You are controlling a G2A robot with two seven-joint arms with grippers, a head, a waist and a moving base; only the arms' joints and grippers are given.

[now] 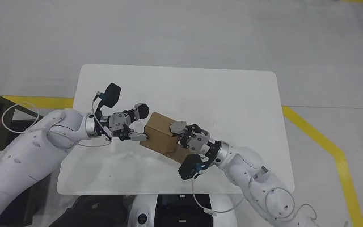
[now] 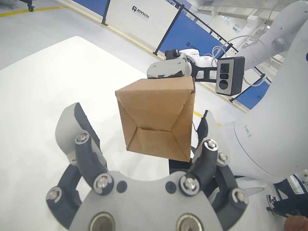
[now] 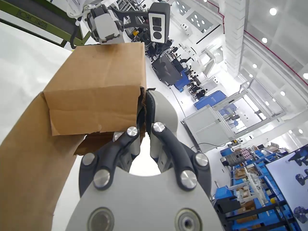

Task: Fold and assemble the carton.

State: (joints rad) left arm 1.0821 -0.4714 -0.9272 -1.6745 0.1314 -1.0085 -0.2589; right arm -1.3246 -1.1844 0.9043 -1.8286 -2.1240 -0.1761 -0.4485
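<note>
2 grippers meet at 1 brown carton (image 1: 161,133) over the front middle of the table (image 1: 227,91).

At the left, the left gripper (image 1: 142,123) is spread wide. Its grey metal fingers (image 2: 79,126), lined with black ribbed pads, stand on either side of the carton's near end without pressing it.

The carton (image 2: 156,118) is plain matte corrugated cardboard, a squat box shape held tilted. The end facing the left gripper (image 2: 142,111) is closed. Its folded panels meet in slanting creases around a small rectangle, and 1 seam gapes slightly at a corner. From the other side the carton (image 3: 101,73) shows a smooth long wall, a creased and slightly torn end panel, and 1 long loose flap (image 3: 31,159) hanging open below it.

At the right, the right gripper (image 3: 144,102) is pinched narrow on the carton's edge, with 1 finger outside the wall and the other tucked behind the cardboard; in the top view the right gripper (image 1: 182,131) sits at the box's right end.

The table (image 2: 36,85) is white, smooth and round-cornered. Pale grey floor (image 1: 187,28) surrounds it, crossed by a yellow line (image 1: 317,130). Blue and white panels (image 2: 144,8) stand behind.
</note>
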